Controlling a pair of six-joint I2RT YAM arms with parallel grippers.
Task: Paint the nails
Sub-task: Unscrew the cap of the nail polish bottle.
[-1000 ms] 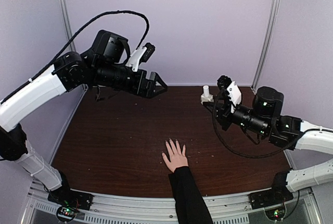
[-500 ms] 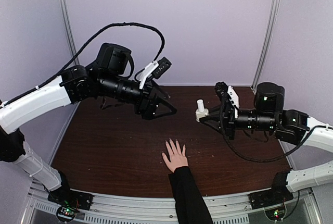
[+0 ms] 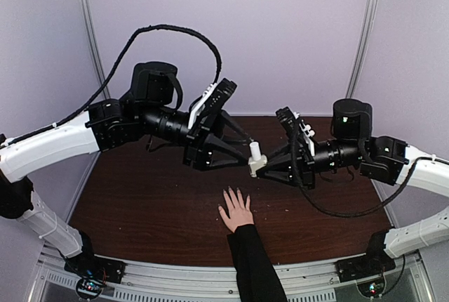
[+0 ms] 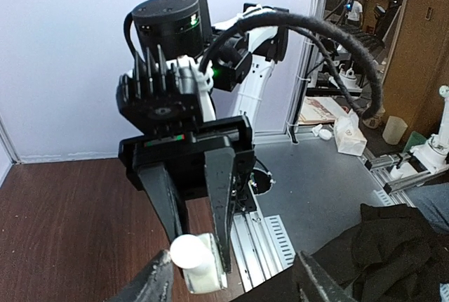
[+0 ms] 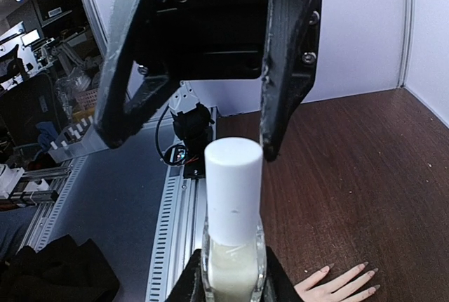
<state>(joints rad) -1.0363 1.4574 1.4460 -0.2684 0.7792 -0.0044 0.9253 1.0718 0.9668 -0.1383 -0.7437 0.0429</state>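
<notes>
A light-skinned hand in a black sleeve lies flat on the dark wood table, fingers spread. Its nails are tiny here; they also show in the right wrist view as nails. Above the hand my right gripper is shut on a small clear bottle with a white cap. My left gripper faces it, open, one finger on each side of the cap and apart from it. The left wrist view shows the cap between my left fingertips.
Both arms meet over the middle of the table, with their cables looping above and below. Pale booth walls and metal posts close in the back and sides. The aluminium rail runs along the near edge beside the sleeve.
My right arm carried the bottle from the back right to the middle above the hand. My left arm swung right to meet it, and its jaws have narrowed around the cap.
</notes>
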